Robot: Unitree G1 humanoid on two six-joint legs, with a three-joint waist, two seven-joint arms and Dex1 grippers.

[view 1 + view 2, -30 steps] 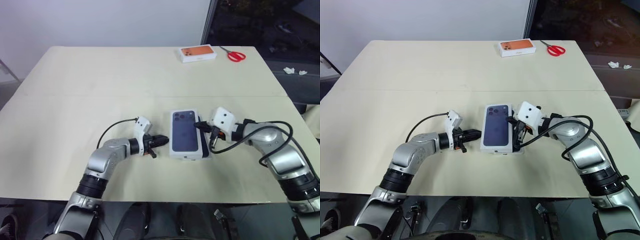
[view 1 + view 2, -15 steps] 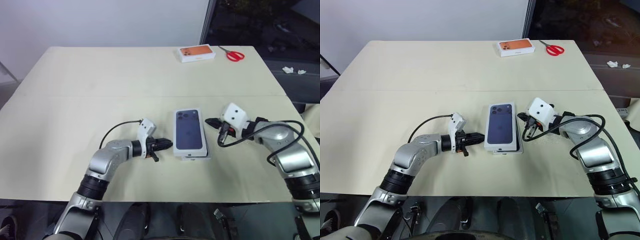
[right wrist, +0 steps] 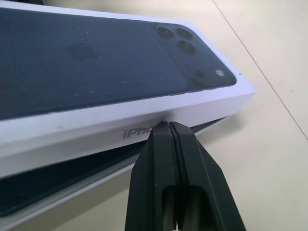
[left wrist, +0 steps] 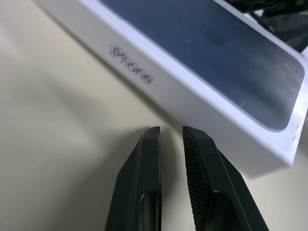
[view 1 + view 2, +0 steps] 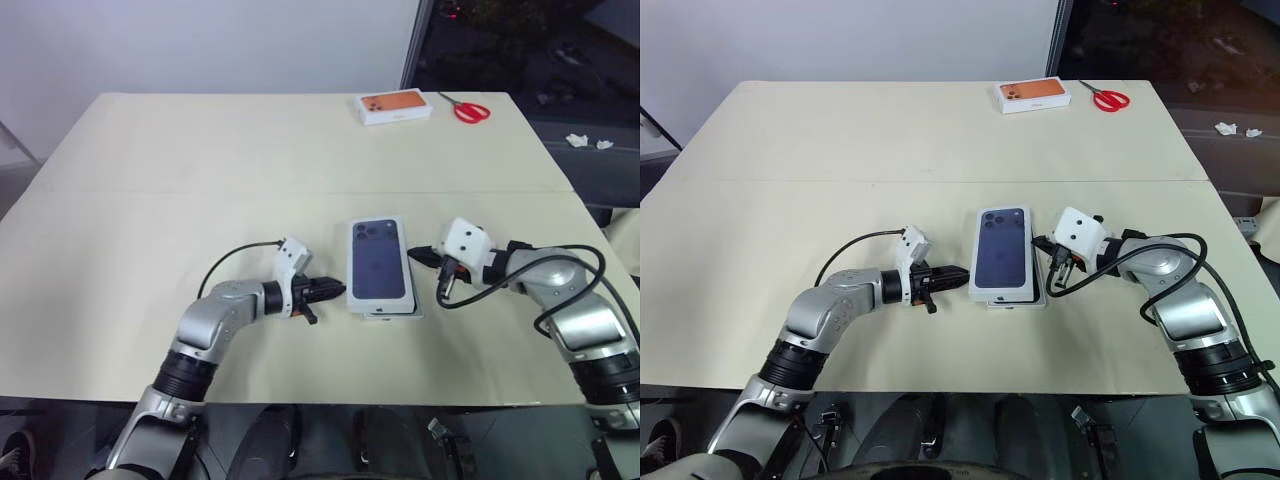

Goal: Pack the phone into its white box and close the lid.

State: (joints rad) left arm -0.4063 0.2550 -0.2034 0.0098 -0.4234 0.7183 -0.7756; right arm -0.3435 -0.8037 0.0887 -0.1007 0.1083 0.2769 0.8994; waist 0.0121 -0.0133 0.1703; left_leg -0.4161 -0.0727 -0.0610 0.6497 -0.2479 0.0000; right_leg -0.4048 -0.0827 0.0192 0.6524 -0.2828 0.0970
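Right end effector [image 5: 1040, 245] pressed together, touching the lid's [image 5: 1002, 252] side | left end effector [image 5: 962, 272] slightly spread, holding nothing | we are judging the lid sitting askew on the white box [image 3: 72, 185], phone [image 3: 43, 185] inside; seating is remaining.

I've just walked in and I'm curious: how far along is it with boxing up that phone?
Nearly finished. The lid lies on the white box, but skewed, with a dark gap showing along the right side, so it isn't fully seated. The right gripper, fingers shut, is at the lid's side wall; the left gripper waits at the opposite side. Left: squaring the lid and pressing it down.
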